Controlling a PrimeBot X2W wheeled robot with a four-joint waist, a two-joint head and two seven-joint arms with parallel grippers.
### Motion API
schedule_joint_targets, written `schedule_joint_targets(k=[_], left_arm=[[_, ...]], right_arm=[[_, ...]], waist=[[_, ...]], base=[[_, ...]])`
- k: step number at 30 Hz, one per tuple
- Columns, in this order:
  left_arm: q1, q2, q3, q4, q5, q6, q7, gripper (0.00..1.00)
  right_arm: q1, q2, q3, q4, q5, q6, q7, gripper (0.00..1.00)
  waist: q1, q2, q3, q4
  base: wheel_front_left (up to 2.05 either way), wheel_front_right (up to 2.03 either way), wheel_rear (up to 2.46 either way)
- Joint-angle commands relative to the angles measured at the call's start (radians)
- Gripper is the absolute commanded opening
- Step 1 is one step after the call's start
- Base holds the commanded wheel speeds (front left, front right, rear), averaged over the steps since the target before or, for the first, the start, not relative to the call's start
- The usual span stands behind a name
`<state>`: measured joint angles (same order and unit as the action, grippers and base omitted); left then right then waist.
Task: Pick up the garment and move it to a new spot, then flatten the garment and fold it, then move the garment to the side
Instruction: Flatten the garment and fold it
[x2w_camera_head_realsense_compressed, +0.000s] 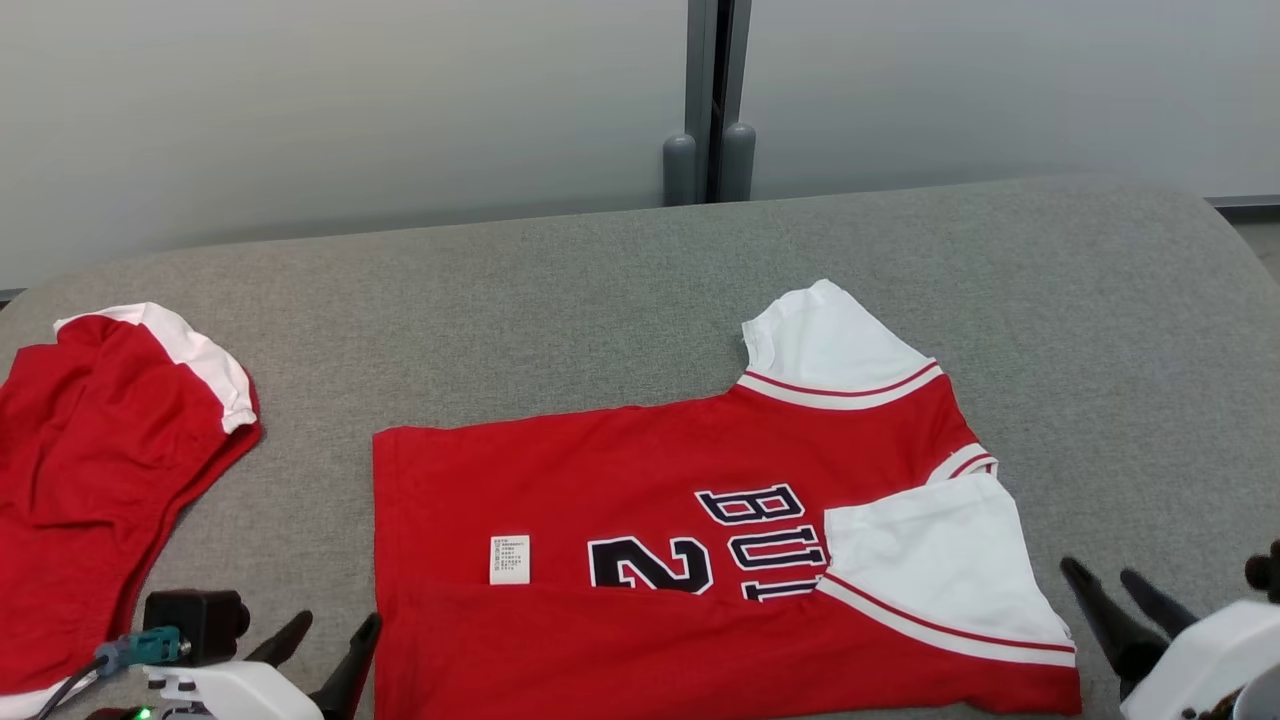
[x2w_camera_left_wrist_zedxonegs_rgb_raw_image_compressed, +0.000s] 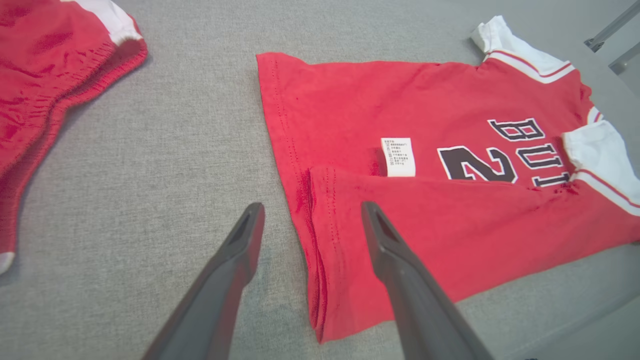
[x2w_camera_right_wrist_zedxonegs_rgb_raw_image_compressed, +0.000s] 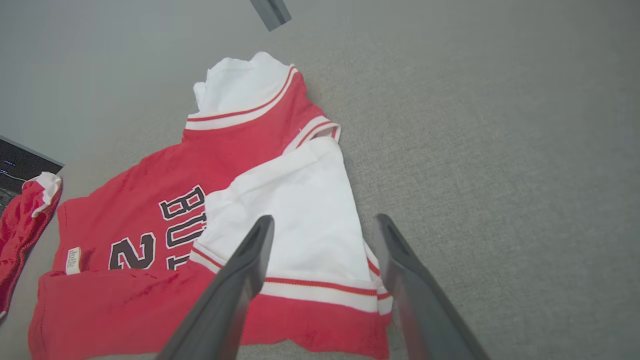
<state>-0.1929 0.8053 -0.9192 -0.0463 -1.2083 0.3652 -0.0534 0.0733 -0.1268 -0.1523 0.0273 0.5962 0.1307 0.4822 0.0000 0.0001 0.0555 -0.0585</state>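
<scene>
The garment (x2w_camera_head_realsense_compressed: 640, 480) is a red jersey with white sleeves and dark lettering, lying flat on the grey surface with its near long edge folded over the middle; a white care label (x2w_camera_head_realsense_compressed: 509, 559) shows. My left gripper (x2w_camera_head_realsense_compressed: 330, 640) stands open at the jersey's near left corner, fingers clear of the cloth. The left wrist view has the folded hem (x2w_camera_left_wrist_zedxonegs_rgb_raw_image_compressed: 320, 280) between its open fingers. My right gripper (x2w_camera_head_realsense_compressed: 1115, 590) is open just off the jersey's right end. Below it, in the right wrist view, lies the folded white sleeve (x2w_camera_right_wrist_zedxonegs_rgb_raw_image_compressed: 300, 210). Neither gripper holds anything.
A second red garment with white trim (x2w_camera_head_realsense_compressed: 90, 470) lies crumpled at the far left of the grey cushioned surface (x2w_camera_head_realsense_compressed: 600, 300). Behind the surface stand a pale wall and a dark vertical post (x2w_camera_head_realsense_compressed: 710, 100). Bare grey fabric extends beyond and right of the jersey.
</scene>
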Motion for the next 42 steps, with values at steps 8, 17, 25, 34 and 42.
schedule_joint_targets(k=[8,17,25,34,42], left_arm=[[-0.141,-0.034,0.036,0.041,0.061,-0.001,-0.02,1.0],[-0.299,-0.082,0.042,0.134,0.126,-0.046,-0.017,1.0],[-0.411,-0.124,0.026,0.198,0.166,-0.105,-0.012,1.0],[-0.522,-0.177,0.006,0.228,0.22,-0.147,-0.009,1.0],[-0.569,-0.201,-0.023,0.242,0.248,-0.178,0.009,1.0]], right_arm=[[-0.237,-0.016,0.021,-0.001,-0.055,0.0,-0.031,1.0],[-0.532,-0.042,0.081,0.191,-0.119,0.0,-0.102,1.0],[-0.782,-0.083,0.153,0.41,-0.152,0.0,-0.135,1.0],[-0.991,-0.104,0.229,0.644,-0.136,0.0,-0.162,1.0],[-1.082,-0.112,0.296,0.8,-0.099,0.0,-0.186,1.0]], waist=[[0.0,-0.0001,0.093,0.007],[0.0,-0.0001,0.22,0.047],[0.0,-0.0001,0.32,0.098],[0.0,-0.0001,0.413,0.15],[0.0,-0.0001,0.452,0.175]], base=[[0.0,0.0,0.0],[0.0,0.0,0.0],[0.0,0.0,0.0],[0.0,0.0,0.0],[0.0,0.0,0.0]])
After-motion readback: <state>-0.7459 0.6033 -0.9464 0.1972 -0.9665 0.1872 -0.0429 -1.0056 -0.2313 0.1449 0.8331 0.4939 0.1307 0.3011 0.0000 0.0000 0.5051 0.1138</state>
